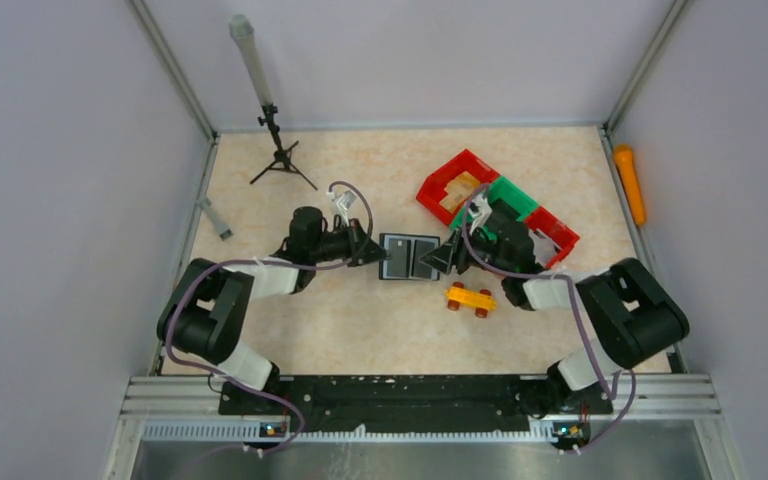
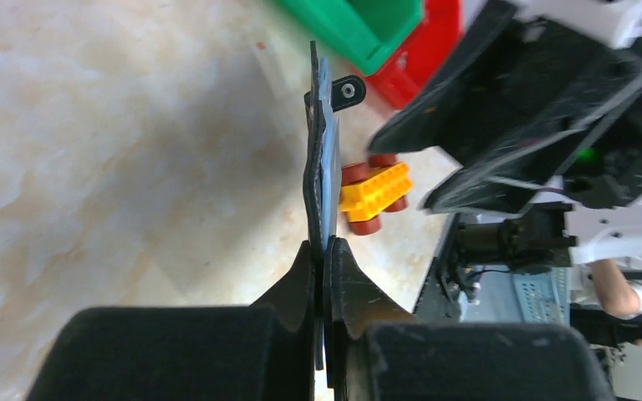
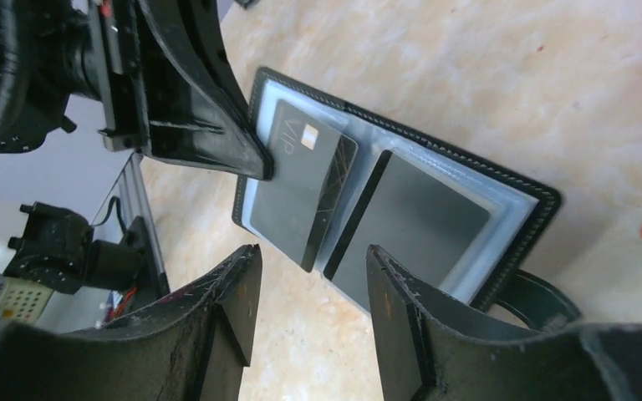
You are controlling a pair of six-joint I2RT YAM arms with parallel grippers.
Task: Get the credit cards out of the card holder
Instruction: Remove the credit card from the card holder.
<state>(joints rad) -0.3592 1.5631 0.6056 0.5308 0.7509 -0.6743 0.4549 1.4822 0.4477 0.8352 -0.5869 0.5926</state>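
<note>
The left pincer (image 1: 372, 252) is clamped fully shut on the edge of the card holder (image 1: 409, 257), its two fingers pressed flat against either face of that edge; its own wrist view shows the holder (image 2: 321, 167) edge-on, running straight out from the fingertips of the pincer (image 2: 327, 246). The holder is spread open between the two pincers, and whether its underside rests on the counter (image 1: 360, 330) cannot be told. The right pincer (image 1: 443, 260) faces it from the opposite side with its jaws roughly half apart and nothing gripped between them (image 3: 313, 251). Just ahead of its fingertips lies the holder's open inner face (image 3: 518, 196), with clear pockets and a stitched black border. A dark card marked VIP (image 3: 305, 184) sits askew in the pocket nearer the left pincer (image 3: 251, 163), one end pushed out past the pocket's edge toward the right pincer. A second dark card (image 3: 414, 221) lies square in the other pocket. The strap tab (image 3: 535, 301) with its snap hangs off the holder's edge beside the right pincer's finger. A yellow-orange toy brick car (image 1: 470, 298) stands on the counter just beside the right pincer, on the side toward the arm bases. Red and green bins (image 1: 500, 205) sit just behind the right pincer, on its far side.
</note>
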